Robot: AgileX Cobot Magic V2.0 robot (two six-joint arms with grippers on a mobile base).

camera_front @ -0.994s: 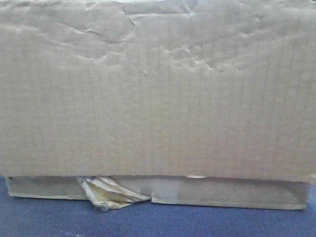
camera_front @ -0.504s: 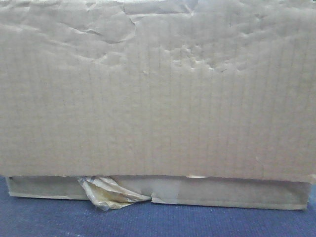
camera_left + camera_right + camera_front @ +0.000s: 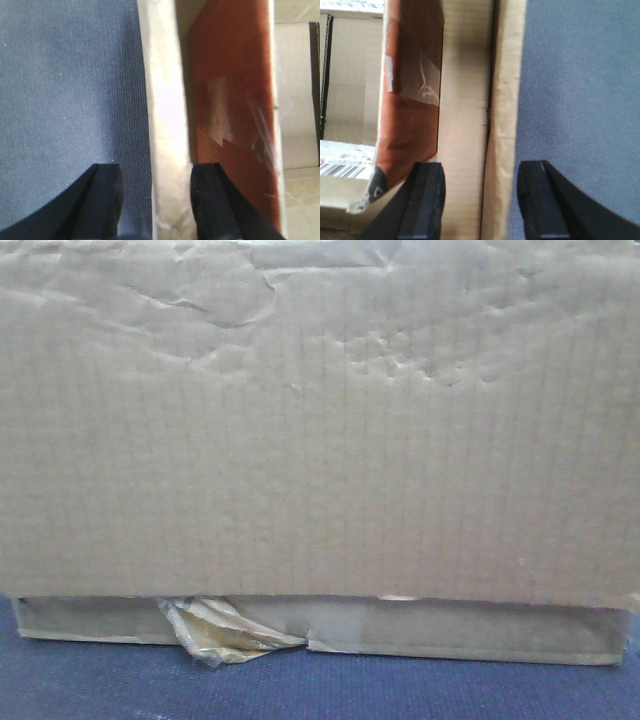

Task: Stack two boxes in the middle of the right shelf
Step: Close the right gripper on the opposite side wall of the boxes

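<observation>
The dented cardboard box (image 3: 320,440) sits on the dark blue-grey fabric surface (image 3: 320,695). Its broad face fills the front view, so its long axis runs side to side between the two arms. Under its lower edge shows a narrow cardboard strip (image 3: 480,630) with a crumpled yellowish tape scrap (image 3: 225,632); this may be the second box or only a flap, as the view is too close to tell. The shelf is not in view.

The left gripper (image 3: 156,170) hangs at the box's left end. Its fingers (image 3: 102,202) are spread wide and pinch nothing: one is over the fabric, the other over the reddish-brown inside of the box. The pale end wall (image 3: 165,110) runs straight away between them. The right gripper (image 3: 480,167) mirrors this at the other end, with its fingers equally spread, the cardboard wall in the gap and fabric on the outer side.

Each wall already lies in line with the gap of its own fingers, so the grasp should only need a squeeze across the cardboard. Neither arm is nearer than the other. With such a wide box, both ends would have to rise together to keep it level
</observation>
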